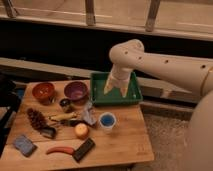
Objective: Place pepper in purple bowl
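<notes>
Arm bends down w/ hand [115, 91] pointing down, fingers apart & empty, over the green tray [134, 98] just right of the purple bowl [76, 91]. Pepper [60, 149] lies at the counter [125, 142] front edge, well in front of the bowl, just beside a black block [83, 149]. Yellow-orange ball [81, 130] & blue cup [107, 120] sit nearer the bowl.

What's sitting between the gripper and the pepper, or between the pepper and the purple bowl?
The open gripper hangs over the green tray. Toward the pepper, at the front of the table, stand the blue cup and the orange ball. Between pepper and purple bowl lies a cluster of small items.
</notes>
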{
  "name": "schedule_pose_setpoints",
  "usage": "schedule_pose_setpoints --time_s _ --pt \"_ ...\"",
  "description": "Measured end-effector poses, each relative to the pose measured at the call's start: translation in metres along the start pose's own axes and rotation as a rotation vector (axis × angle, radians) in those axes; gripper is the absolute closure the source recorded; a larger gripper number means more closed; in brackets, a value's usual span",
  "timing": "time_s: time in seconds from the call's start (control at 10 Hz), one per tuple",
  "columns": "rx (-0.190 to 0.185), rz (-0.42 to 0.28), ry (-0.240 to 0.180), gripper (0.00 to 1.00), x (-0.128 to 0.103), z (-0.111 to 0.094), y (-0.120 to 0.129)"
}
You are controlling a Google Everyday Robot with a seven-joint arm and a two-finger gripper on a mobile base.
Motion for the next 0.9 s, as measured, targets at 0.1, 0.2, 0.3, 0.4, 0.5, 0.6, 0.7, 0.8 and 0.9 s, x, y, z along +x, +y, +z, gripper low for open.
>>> schedule_pose_setpoints --time_s 0.1,0.2,0.3,0.4,0.5,0.6,0.7,0.8,0.9 --pt "-0.002 -0.09 0.001 0.35 0.002 -0.001 0.027" --pt "-0.009 -0.179 0.008 0.35 0.009 -0.001 0.053" --pt "-0.022 -0.284 0.018 0.35 0.023 -0.002 0.081" --pt "-0.022 -0.378 0.024 0.35 0.038 -0.004 0.1" --pt "-0.024 -0.448 0.03 0.35 0.052 -0.005 0.114" --pt "-0.022 -0.465 0.029 0.35 0.054 -0.005 0.116" --pt "-0.019 -0.464 0.025 0.35 0.052 -0.005 0.114" --pt "-0.017 -0.462 0.023 0.35 0.051 -0.006 0.113" --pt "-0.018 -0.466 0.024 0.35 0.052 -0.005 0.115"
